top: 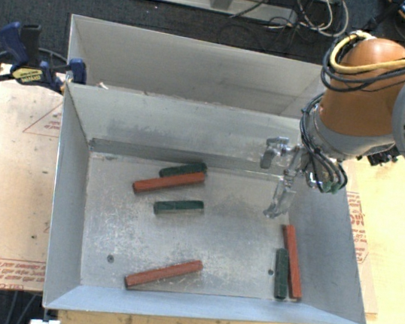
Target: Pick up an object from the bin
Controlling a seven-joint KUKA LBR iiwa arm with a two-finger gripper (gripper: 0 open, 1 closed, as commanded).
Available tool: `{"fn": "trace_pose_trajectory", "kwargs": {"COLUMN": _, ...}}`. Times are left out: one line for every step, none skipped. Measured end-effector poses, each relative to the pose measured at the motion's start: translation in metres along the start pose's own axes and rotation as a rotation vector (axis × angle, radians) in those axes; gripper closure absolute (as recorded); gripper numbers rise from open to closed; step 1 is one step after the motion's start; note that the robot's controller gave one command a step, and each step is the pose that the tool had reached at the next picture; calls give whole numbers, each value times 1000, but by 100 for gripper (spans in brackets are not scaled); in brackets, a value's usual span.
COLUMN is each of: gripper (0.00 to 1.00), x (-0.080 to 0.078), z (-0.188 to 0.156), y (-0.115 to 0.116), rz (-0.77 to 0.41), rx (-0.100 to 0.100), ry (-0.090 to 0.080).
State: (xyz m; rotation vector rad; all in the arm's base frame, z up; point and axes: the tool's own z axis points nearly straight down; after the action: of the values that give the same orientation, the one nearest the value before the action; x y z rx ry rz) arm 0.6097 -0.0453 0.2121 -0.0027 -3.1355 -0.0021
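Observation:
My gripper [276, 180] hangs over the right part of the bin, near the back wall. Its two metal fingers stand apart, open, with nothing between them. One fingertip [279, 208] points down at the floor just above the upper end of a red stick [291, 260] that lies along the right wall. A dark green stick [280, 273] lies against that red one on its left. Neither stick is touched.
Left of the middle lie a red stick [169, 181], with a green stick [183, 170] at its upper end, and another green stick [178, 207] below them. A further red stick [163, 273] rests near the front wall.

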Motion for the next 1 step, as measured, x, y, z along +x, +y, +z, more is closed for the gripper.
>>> {"fn": "trace_pose_trajectory", "kwargs": {"gripper": 0, "x": 31, "z": 89, "y": 54, "rz": -142, "rx": -2, "ry": 1}}
